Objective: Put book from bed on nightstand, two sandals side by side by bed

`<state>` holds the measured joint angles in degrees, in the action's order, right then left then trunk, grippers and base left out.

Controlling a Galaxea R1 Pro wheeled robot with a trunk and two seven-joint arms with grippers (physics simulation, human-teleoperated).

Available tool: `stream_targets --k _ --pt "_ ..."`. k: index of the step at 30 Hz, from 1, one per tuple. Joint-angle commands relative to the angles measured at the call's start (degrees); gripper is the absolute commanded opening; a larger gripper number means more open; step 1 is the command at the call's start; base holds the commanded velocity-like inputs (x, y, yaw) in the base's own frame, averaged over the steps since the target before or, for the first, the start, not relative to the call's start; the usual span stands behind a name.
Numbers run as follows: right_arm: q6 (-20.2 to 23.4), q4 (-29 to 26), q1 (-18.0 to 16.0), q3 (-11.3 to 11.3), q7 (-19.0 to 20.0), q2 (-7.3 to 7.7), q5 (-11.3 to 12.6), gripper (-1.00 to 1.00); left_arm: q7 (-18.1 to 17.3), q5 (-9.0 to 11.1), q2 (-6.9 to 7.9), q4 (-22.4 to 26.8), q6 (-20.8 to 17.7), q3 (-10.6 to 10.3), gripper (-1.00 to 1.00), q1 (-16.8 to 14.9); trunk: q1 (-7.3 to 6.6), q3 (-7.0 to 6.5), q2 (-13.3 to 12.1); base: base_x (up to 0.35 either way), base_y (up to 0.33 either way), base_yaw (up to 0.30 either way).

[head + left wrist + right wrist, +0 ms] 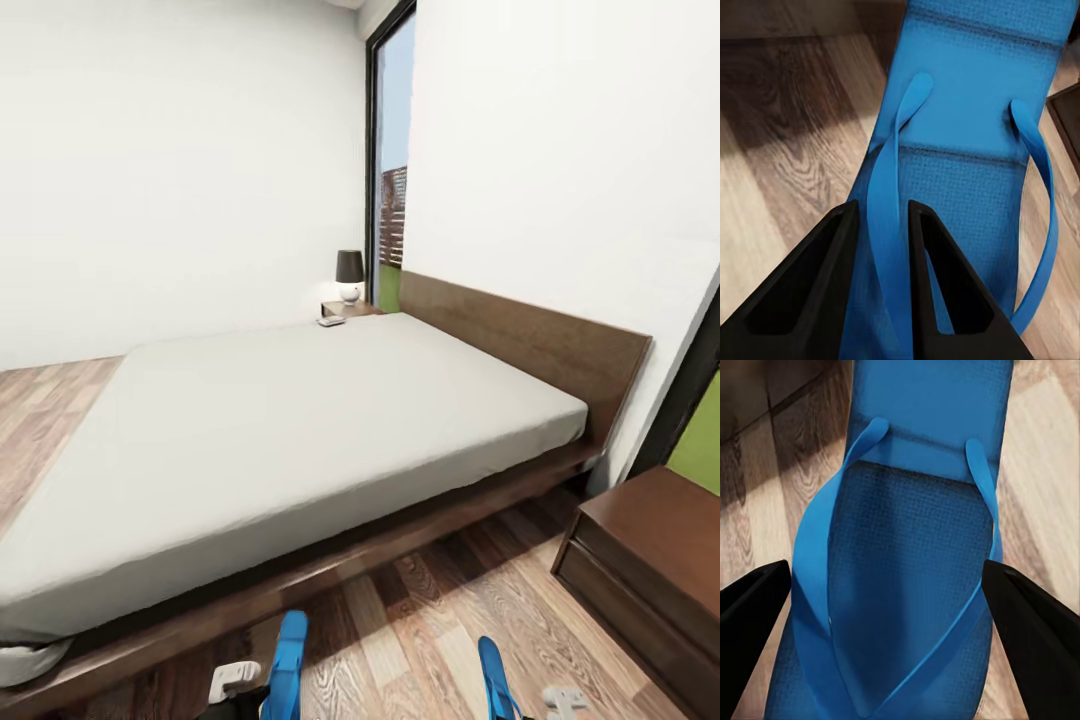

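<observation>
White walls enclose the bed (290, 430); both sandals are held up beside it. Left gripper (882, 285) pinches a strap of the left sandal (286, 660); right gripper (889, 607) spreads wide around the right sandal (495, 680).

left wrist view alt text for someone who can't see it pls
The left end effector is shut on one strap of a bright blue sandal, its two black fingers pinching the strap. Brown wood-plank floor lies beneath.

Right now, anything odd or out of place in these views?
Mostly tidy. One mismatch: the left gripper is shut on a strap of the left sandal, while the right gripper is open wider, holding the right sandal. Above the floor the sandals are held apart.
</observation>
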<state>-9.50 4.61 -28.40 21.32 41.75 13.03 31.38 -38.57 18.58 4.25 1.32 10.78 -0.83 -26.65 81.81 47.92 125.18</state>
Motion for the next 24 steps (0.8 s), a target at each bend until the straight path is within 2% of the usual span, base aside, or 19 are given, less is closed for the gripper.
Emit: stream_targets --k 1,24 --pt "-0.5 0.2 -0.1 0.5 0.3 -0.02 0.4 -1.0 0.2 0.0 0.0 -0.1 0.4 -0.1 -1.0 -0.1 -0.01 0.06 0.0 0.0 0.0 0.267" --pt "-0.5 0.2 -0.1 0.5 0.3 -0.02 0.4 -1.0 0.2 0.0 -0.02 -0.1 0.4 -0.1 -1.0 0.0 -0.01 0.06 0.0 0.0 0.0 0.267"
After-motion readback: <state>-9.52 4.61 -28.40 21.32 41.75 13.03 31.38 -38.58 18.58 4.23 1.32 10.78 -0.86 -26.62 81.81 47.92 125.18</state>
